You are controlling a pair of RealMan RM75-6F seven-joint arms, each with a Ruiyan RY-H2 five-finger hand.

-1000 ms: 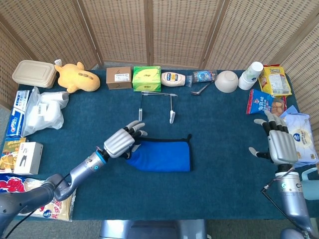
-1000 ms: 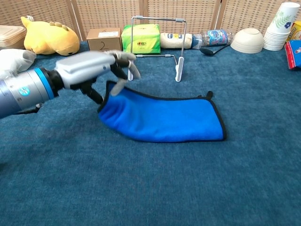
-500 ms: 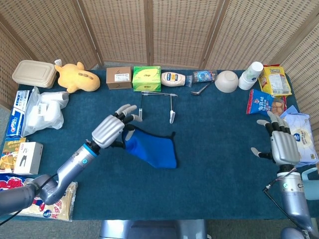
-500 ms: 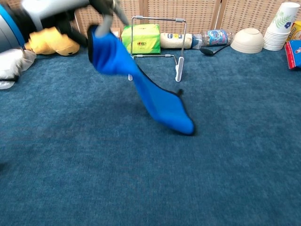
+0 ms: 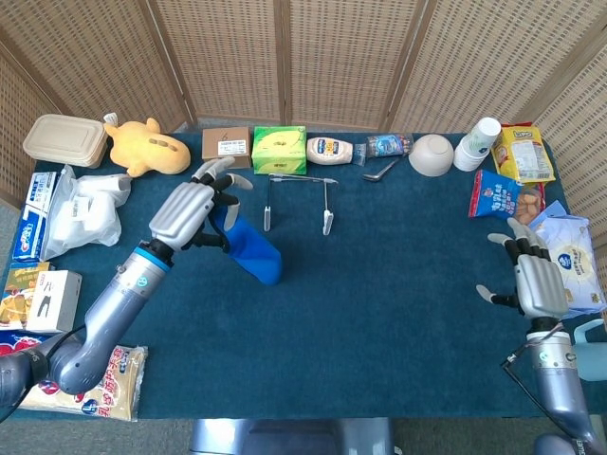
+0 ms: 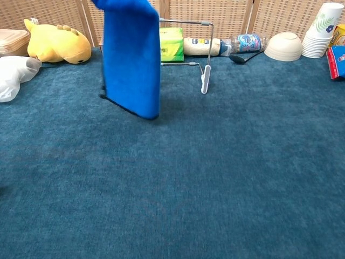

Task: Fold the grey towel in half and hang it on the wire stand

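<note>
The towel (image 5: 248,250) is blue with a dark edge, folded, and hangs in the air from my left hand (image 5: 193,212), which grips its top end. In the chest view the towel (image 6: 131,56) hangs straight down, clear of the table, just left of the wire stand (image 6: 190,49); the left hand is out of that frame. The wire stand (image 5: 302,197) stands upright at the back middle of the table, to the right of the left hand. My right hand (image 5: 535,280) hovers above the table near its right edge with fingers spread, holding nothing.
Along the back stand a yellow plush toy (image 5: 144,147), a brown box (image 5: 226,148), a green tissue box (image 5: 279,149), a bottle (image 5: 330,150), a white bowl (image 5: 431,154) and paper cups (image 5: 477,142). Packets and bags line the left edge (image 5: 81,209) and right edge (image 5: 512,194).
My left hand has lifted the towel off the table and carried it up and to the back left, toward the stand. The towel now hangs free. The right hand has hardly moved.
</note>
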